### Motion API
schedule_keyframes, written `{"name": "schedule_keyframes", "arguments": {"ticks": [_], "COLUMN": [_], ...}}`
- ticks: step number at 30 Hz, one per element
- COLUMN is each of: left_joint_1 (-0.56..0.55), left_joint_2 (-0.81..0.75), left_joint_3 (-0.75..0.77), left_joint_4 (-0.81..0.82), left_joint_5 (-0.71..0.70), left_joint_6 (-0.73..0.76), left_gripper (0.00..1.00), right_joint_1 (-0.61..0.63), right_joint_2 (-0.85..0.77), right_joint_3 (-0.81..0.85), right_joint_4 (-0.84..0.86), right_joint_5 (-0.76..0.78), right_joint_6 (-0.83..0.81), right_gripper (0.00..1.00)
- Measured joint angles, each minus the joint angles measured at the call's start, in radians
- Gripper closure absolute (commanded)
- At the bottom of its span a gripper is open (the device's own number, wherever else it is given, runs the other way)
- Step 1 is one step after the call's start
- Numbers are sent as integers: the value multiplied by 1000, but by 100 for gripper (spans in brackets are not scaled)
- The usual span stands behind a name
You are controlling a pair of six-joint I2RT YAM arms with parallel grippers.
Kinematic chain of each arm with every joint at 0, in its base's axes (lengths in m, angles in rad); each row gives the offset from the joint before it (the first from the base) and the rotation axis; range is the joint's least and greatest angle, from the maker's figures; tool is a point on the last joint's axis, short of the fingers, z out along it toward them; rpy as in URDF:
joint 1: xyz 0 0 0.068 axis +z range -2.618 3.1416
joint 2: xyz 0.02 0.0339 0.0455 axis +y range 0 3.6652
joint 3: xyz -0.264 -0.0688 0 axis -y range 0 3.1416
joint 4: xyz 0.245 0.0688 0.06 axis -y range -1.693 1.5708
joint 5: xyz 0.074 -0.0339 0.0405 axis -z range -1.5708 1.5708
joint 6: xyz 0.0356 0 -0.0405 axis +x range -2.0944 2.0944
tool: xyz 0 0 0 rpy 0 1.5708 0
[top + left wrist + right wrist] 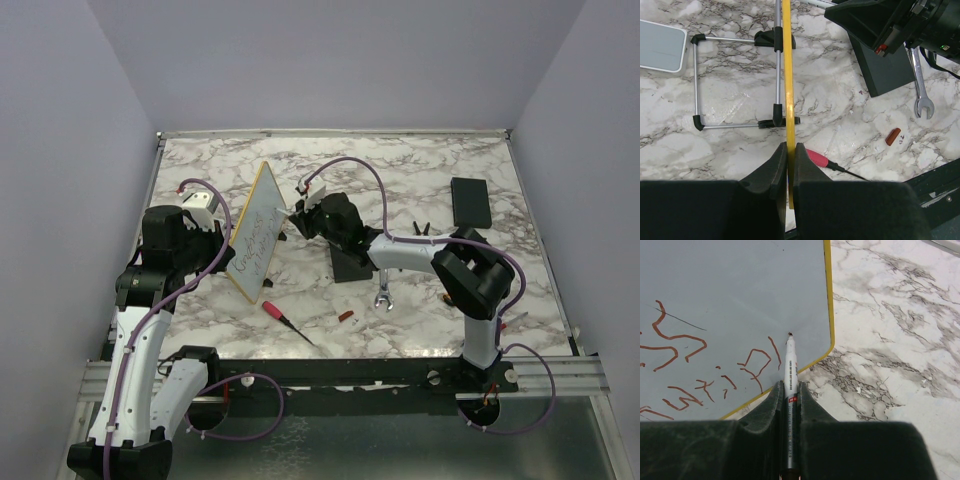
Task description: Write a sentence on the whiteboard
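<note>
The small, yellow-framed whiteboard (256,228) stands steeply tilted left of centre in the top view, its pale face turned toward the right arm. Thin reddish-brown handwriting, the sentence (680,342), fills the lower left of the right wrist view. The left gripper (788,152) is clamped on the board's yellow edge. The right gripper (790,390) is closed on a white marker pen (790,367), whose tip touches the face near the rounded corner. On the marbled bench (420,170), lower centre in the top view, lie a red-handled screwdriver (275,312) and a steel wrench (382,297).
</note>
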Motion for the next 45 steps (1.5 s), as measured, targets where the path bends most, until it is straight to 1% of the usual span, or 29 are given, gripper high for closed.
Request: {"name": "schedule_keyframes", "arguments": {"ticks": [5,10,21,35,45], "left_joint_1": [0,0,-2,-2,-2], "left_joint_2": [0,0,0,0,0], "left_joint_3": [0,0,0,0,0], "left_joint_4": [0,1,1,1,1], "left_joint_5": [0,0,0,0,0], "left_joint_6": [0,0,0,0,0], "left_gripper": [100,100,100,100,100], "right_joint_1": [0,-5,-47,-48,-48], "right_joint_2": [-2,-32,-45,-2,15], "right_joint_3": [-3,-41,-54,-30,-12], "right_joint_4": [1,-2,-4,-24,-34], "right_joint_5": [12,38,36,-53,-75], "right_joint_6": [0,0,13,23,23], "right_gripper": [99,99,99,99,100]}}
